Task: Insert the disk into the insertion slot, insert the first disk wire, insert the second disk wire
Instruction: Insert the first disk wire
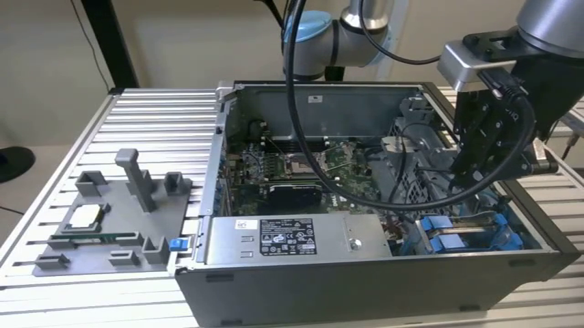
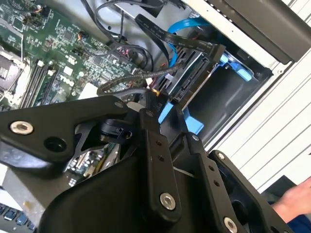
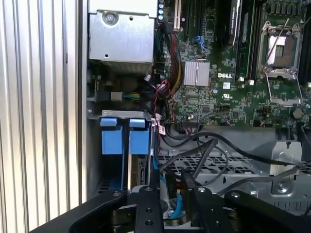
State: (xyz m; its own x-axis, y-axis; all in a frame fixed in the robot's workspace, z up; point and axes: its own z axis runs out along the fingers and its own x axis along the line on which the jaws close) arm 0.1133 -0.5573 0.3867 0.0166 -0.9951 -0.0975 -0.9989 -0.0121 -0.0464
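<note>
The disk (image 3: 141, 171) sits edge-on in the drive bay of the open computer case, clipped in its bright blue frame (image 3: 138, 141). In the exterior view the blue frame (image 1: 447, 234) shows at the case's right front corner. My gripper (image 1: 461, 184) reaches down into that bay. In both wrist views its black fingers (image 3: 150, 190) close on a small dark connector (image 3: 172, 183) of a blue disk wire (image 3: 176, 208), right at the disk's rear edge. In the second wrist view the gripper (image 2: 165, 112) is at the disk (image 2: 194, 73), beside a wide black connector (image 2: 213, 48).
The silver power-supply box (image 1: 283, 239) lies along the case's front wall. The motherboard (image 1: 301, 171) and loose black cables (image 3: 214, 145) fill the middle. A grey fixture (image 1: 109, 219) with parts stands on the slatted table at the exterior view's left. A person's hand (image 2: 291, 204) is near the case.
</note>
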